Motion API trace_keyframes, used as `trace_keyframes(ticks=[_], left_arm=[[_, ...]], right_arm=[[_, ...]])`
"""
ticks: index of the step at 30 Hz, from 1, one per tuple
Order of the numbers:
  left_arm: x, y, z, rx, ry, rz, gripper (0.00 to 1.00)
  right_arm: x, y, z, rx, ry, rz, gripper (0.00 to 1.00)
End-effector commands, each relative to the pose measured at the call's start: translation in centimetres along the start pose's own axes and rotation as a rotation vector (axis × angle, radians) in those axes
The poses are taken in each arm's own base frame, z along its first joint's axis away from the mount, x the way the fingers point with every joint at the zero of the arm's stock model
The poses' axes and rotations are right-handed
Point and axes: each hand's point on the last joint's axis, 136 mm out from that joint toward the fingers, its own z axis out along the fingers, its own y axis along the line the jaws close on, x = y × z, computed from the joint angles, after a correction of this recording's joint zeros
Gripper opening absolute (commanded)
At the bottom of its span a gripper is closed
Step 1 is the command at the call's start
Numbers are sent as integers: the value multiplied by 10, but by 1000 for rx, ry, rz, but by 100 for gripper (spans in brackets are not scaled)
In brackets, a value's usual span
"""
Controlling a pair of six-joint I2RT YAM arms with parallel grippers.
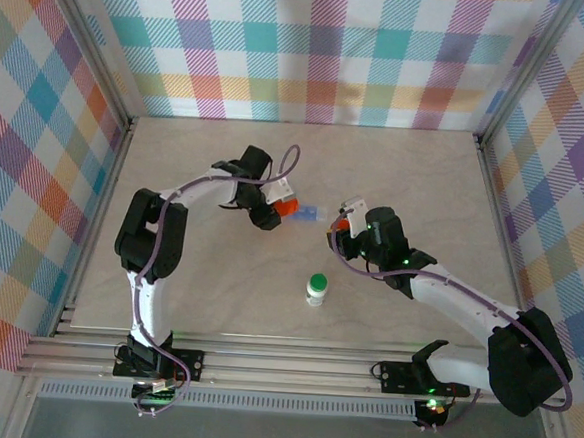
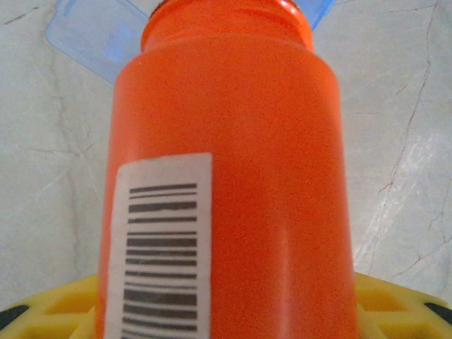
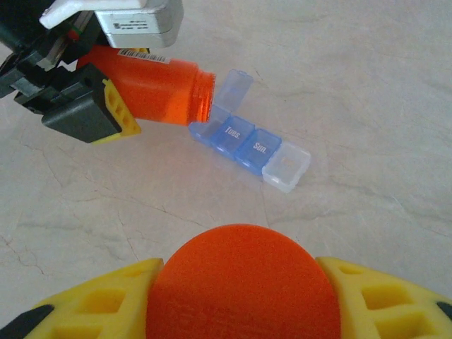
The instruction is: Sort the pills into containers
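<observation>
Clamping an orange bottle point(image 3: 159, 88) by its body, the left gripper point(image 2: 226, 296) has its yellow fingers closed on either side, with the barcode label facing its wrist camera. The bottle lies tipped almost level. Its open mouth points away from the fingers and sits right at the near end of the pill box point(image 3: 251, 145), which lies just beyond the left gripper's fingertips on the table point(image 3: 367, 85).

The right gripper point(image 3: 244, 289) is closed on a round orange cap point(image 3: 244, 254) held between its yellow fingers. The pill box lies ahead of this gripper, flat on the table, and the left gripper and its bottle are ahead and to the left.

The compartment nearest the bottle mouth has its lid point(image 3: 233, 88) standing up. The next two blue compartments, marked "Tues." and "Sun.", are closed, and a clear one ends the strip on the side away from the bottle. Whether the mouth touches the box I cannot tell, and the open compartment's contents are hidden.

A white bottle point(image 1: 316, 289) with a green cap stands upright, apart from both grippers and nearer the arm bases than the right gripper.
</observation>
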Motion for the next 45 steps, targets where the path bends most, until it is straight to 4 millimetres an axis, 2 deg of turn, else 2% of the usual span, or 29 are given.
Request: trace_keyframes(ticks=[1,9,19,33,45], left_arm=[[10,2,-2,24,72,2,0],[10,10,-4,17,132,3,0],[8,8,-6,12,175,31,0],[-1,1,-2,-32,274,127,0],[-1,9,-7,-98,340,214,0]], right_arm=[[-8,2,1,-20,-22,16,8],[-9,3,0,-23,-21,16,8],[-8,4,1,-30,-15,20,8],[-10,6,0,-38,-20,24,8],[-11,9,-2,-59,-23,33,8]])
